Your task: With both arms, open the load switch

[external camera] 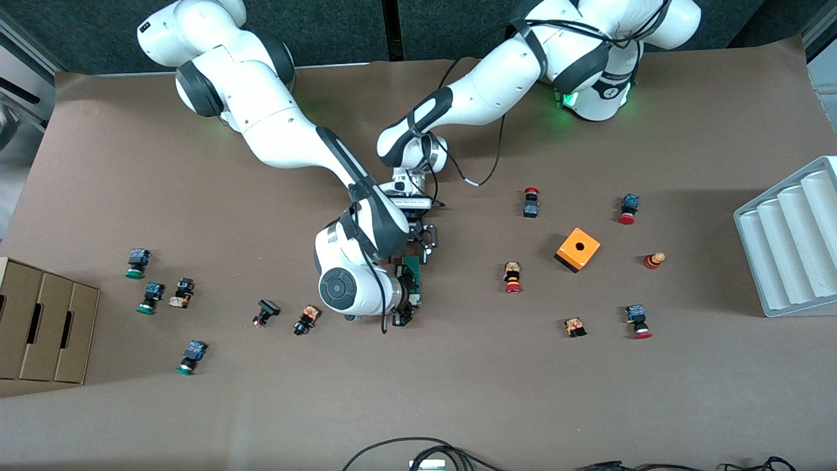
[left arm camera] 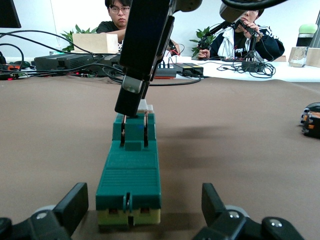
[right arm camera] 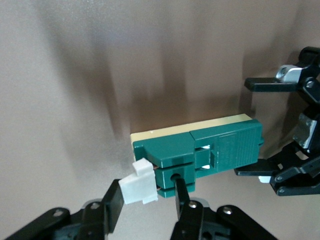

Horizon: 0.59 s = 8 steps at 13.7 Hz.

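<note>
Brown paper covers the tabletop (external camera: 196, 405). Starting at the right arm's end, a cardboard box (external camera: 39, 327) sits at the edge, and near it lie green-capped buttons (external camera: 137, 263), then a black one (external camera: 265, 312). Any print on them is too small to read, as is the small mark on the right arm (external camera: 261, 124).

Mid-table lies the switch (external camera: 413, 271), mostly hidden in the front view under the right arm's wrist. The right end effector (external camera: 405, 307) is down at the switch's end nearer the front camera. The left end effector (external camera: 425, 243) is at the switch's farther end.

The right wrist view shows more: the green switch (right arm camera: 210, 150) on a cream base, with its white slider (right arm camera: 140, 185) sticking out of one end. The right end effector (right arm camera: 147, 192) stands narrow around that slider. One finger (right arm camera: 112, 200) touches it. The other finger is in the body's slot, a little apart from the slider.

In the left wrist view, the left end effector (left arm camera: 144, 195) stands wide, straddling the switch (left arm camera: 131, 175) without touching. A right finger (left arm camera: 131, 100) comes down at the other end of the switch.

Toward the left arm's end lie red-capped buttons (external camera: 513, 278), an orange box (external camera: 577, 248) and a white ridged tray (external camera: 791, 242).
</note>
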Motion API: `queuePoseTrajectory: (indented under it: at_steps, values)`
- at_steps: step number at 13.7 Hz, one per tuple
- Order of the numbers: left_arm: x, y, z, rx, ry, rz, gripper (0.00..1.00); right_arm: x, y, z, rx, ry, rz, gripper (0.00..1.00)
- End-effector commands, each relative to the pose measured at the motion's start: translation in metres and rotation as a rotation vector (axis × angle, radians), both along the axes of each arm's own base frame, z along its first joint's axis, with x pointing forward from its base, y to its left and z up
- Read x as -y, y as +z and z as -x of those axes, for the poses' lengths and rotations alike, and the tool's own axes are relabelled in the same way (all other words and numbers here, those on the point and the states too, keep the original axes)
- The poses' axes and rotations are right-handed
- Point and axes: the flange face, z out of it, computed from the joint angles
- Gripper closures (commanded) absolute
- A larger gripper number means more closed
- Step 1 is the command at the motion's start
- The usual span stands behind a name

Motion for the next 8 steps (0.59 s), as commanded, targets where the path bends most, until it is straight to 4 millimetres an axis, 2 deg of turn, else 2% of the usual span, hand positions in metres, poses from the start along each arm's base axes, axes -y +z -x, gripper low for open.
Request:
queuePoseTrajectory:
  at_steps: [1, 4, 8]
  values:
    - [0.005, 0.005, 0.006, 0.012, 0.01, -0.001, 0.01, -0.002, 0.004, 0.002, -0.01, 0.026, 0.026, 0.51]
    - [0.006, 0.007, 0.005, 0.003, 0.018, -0.019, 0.09, -0.001, 0.01, 0.003, -0.007, 0.032, 0.031, 0.51]
    - [0.006, 0.007, 0.004, 0.002, 0.02, -0.028, 0.29, 0.001, 0.014, 0.006, -0.014, 0.04, 0.036, 0.51]
